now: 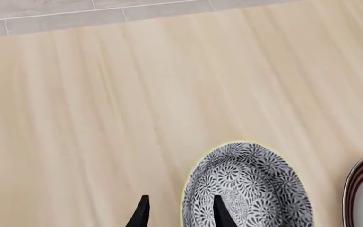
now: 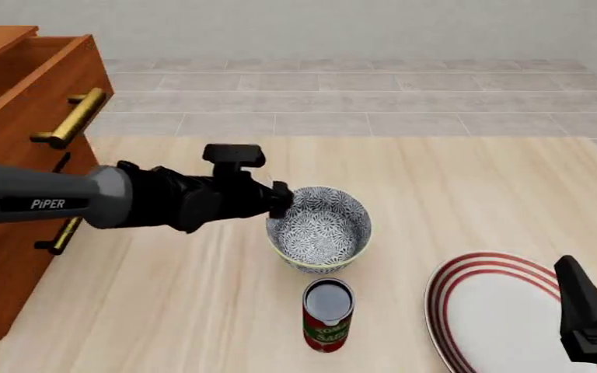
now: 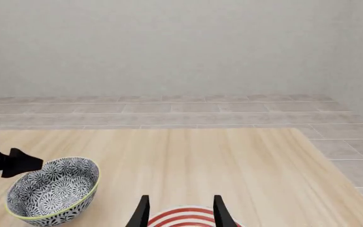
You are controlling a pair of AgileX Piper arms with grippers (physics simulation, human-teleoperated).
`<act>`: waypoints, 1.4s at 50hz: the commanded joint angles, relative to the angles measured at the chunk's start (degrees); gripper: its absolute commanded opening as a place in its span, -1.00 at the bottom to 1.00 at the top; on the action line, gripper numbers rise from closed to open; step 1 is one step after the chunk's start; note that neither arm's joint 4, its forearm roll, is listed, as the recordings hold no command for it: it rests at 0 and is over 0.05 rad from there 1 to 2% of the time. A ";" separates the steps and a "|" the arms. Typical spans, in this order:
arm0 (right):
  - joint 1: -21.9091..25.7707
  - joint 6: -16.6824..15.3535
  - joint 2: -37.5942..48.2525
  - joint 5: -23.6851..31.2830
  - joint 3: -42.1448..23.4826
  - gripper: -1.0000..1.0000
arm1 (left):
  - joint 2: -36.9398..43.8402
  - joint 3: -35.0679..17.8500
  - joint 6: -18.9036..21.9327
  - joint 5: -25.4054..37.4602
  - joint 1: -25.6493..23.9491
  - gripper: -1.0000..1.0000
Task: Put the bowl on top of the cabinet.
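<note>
The bowl, blue-grey floral with a cream rim, stands on the wooden table near its middle. My left gripper is at the bowl's left rim and open. In the left wrist view one finger is over the inside of the bowl and the other outside, with the rim between them. My left gripper has its fingers wide apart. The cabinet, reddish-brown with brass handles, stands at the far left. My right gripper hangs open over the plate, away from the bowl.
A red and green can stands just in front of the bowl. A white plate with red rings lies at the near right, under my right gripper. Grey tiled floor runs beyond the table's far edge.
</note>
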 commanded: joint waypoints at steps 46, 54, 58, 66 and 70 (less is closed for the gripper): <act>-0.01 -0.01 0.00 0.00 0.00 1.00 | 0.73 0.78 -1.83 -1.79 -1.35 -1.00; 0.00 -0.02 0.00 0.00 0.00 1.00 | -3.80 3.93 -1.79 -2.54 -0.85 -1.00; 0.00 0.00 0.04 -0.02 0.00 1.00 | -5.41 4.99 -2.05 -2.63 -0.51 -1.00; 0.00 0.01 0.01 -0.01 0.00 1.00 | -8.64 5.92 -1.36 -1.84 0.21 -1.00; 0.01 -0.01 0.02 -0.01 0.00 1.00 | -10.14 6.12 -1.33 -1.22 0.38 -1.00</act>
